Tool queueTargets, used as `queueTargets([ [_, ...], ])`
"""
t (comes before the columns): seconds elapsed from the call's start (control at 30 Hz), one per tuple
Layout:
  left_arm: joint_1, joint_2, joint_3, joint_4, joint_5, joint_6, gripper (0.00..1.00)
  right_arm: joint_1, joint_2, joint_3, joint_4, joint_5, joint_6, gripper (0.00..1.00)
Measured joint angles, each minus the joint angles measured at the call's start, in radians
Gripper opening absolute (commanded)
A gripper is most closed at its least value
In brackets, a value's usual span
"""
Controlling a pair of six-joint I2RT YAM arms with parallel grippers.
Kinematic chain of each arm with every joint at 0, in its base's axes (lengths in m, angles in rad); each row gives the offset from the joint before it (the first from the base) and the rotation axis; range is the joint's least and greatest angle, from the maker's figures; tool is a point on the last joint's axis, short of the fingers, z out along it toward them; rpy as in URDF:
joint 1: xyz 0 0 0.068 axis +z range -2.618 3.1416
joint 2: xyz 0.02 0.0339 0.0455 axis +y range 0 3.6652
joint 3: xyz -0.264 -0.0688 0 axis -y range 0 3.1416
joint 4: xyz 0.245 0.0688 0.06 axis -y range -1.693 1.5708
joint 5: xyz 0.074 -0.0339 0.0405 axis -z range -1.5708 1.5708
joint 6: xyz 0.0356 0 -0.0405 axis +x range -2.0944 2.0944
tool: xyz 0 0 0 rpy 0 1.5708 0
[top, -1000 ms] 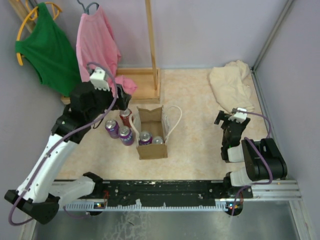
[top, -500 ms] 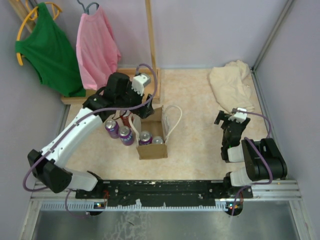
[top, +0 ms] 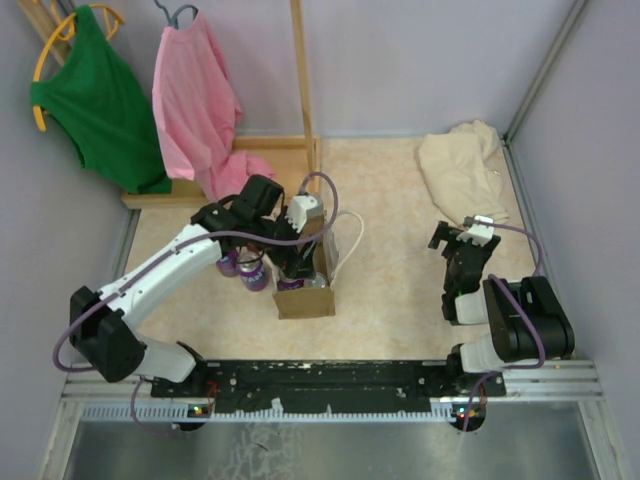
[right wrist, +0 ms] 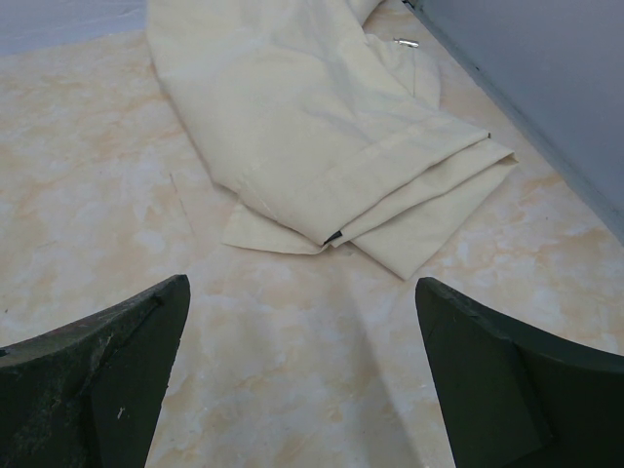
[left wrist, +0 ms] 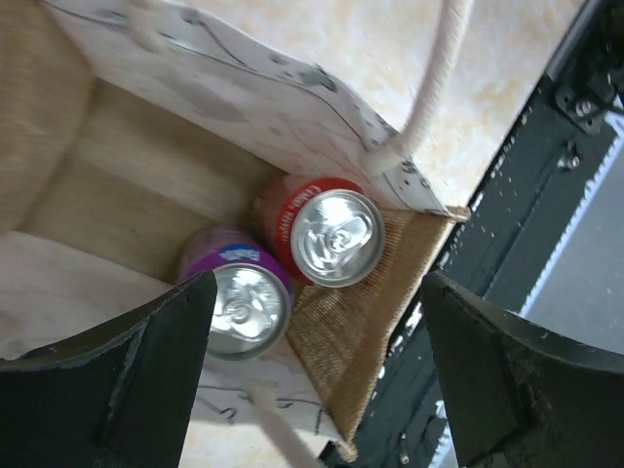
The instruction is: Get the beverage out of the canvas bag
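Note:
The brown canvas bag (top: pixel 306 298) stands open on the table, its white loop handle (top: pixel 352 238) to the right. My left gripper (top: pixel 297 262) hangs open right above the bag's mouth and holds nothing. In the left wrist view I look down into the bag (left wrist: pixel 356 327): a purple can (left wrist: pixel 244 304) and a red can (left wrist: pixel 331 234) stand upright side by side in its near end, between and below my open fingers (left wrist: pixel 127 380). My right gripper (top: pixel 456 240) is open and empty over bare table at the right, also shown in its wrist view (right wrist: pixel 302 380).
Two purple cans (top: pixel 248 272) stand on the table just left of the bag. A cream cloth (top: pixel 465 170) lies at the back right and shows in the right wrist view (right wrist: pixel 322 127). A wooden rack (top: pixel 300 150) with pink and green garments stands at the back left.
My left arm has swung from the back left, over the loose cans, to right above the bag's mouth. The right arm has not moved.

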Motion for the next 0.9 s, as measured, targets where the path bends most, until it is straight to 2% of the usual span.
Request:
queueTargets([
  [0.17,-0.068,0.008,-0.064,0.011,0.011,0.011,0.99,0.000,0.000,0.000,0.000,0.000,0.000,0.99],
  [0.47,-0.093,-0.009,-0.160,0.129,-0.093,0.059,0.99,0.000,0.000,0.000,0.000,0.000,0.000,0.99],
  [0.6,-0.094,-0.023,-0.154,0.166,-0.114,0.075,0.99,0.000,0.000,0.000,0.000,0.000,0.000,0.99],
  [0.9,-0.094,-0.063,-0.036,0.233,-0.110,0.069,0.99,0.000,0.000,0.000,0.000,0.000,0.000,0.99],
])
